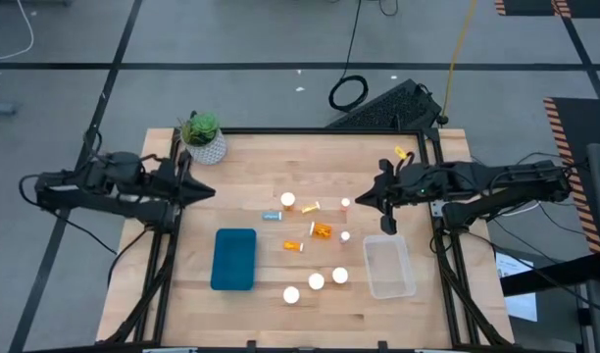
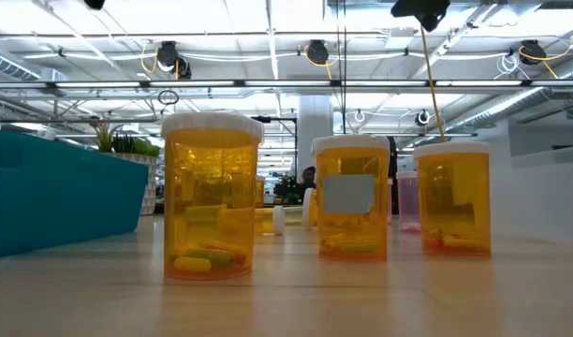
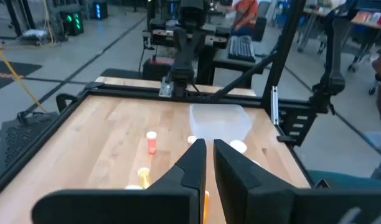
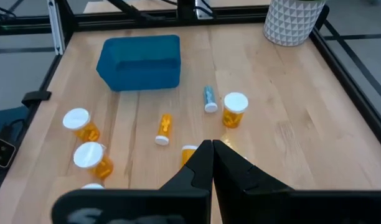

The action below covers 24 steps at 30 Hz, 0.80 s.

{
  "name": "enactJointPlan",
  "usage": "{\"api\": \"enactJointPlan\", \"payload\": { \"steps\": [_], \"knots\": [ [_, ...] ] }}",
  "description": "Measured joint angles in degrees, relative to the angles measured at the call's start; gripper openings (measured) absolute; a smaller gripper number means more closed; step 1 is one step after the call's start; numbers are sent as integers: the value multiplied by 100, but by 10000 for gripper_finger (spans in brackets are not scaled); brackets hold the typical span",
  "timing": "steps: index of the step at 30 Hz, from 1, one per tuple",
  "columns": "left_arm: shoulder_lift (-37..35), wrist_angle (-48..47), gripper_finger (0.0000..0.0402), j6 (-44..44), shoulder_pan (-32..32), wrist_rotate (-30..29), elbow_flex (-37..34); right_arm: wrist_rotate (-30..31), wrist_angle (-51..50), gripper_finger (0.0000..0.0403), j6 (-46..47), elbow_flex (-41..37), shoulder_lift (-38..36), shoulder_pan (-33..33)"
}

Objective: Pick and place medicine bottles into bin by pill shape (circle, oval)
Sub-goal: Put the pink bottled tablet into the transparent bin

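Several medicine bottles, orange with white caps, are scattered mid-table. Some stand upright, such as one [image 1: 287, 200] and another [image 1: 291, 294]. Others lie on their sides, such as one [image 1: 322, 231]. A small blue bottle [image 1: 272, 215] also lies flat. In the low view, three bottles stand close by, one [image 2: 212, 206] holding long pills. My left gripper [image 1: 207, 191] hovers shut at the table's left edge, its fingers [image 3: 209, 163] closed on nothing. My right gripper [image 1: 364, 200] hovers shut on the right, above the bottles, with nothing between its fingers [image 4: 210, 155].
A blue bin [image 1: 233, 259] sits near-left of the bottles. A clear bin [image 1: 388, 267] sits near-right, below my right arm. A green plant in a white pot [image 1: 203, 139] stands at the far left corner. A black frame borders the table.
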Motion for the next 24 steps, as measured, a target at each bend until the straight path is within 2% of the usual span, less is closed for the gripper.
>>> {"api": "enactJointPlan", "payload": {
  "steps": [5,10,17,24],
  "knots": [
    [807,-352,33,118,-2,-41,566,-3,288,0,49,-307,0,0],
    [1493,-324,33,315,-2,-101,531,-4,539,0,193,-629,2,0],
    [2314,-63,33,664,-2,-327,515,-7,416,0,719,-678,2,0],
    [2771,453,33,1026,4,-325,515,-7,285,0,996,-678,35,0]
  ]
}}
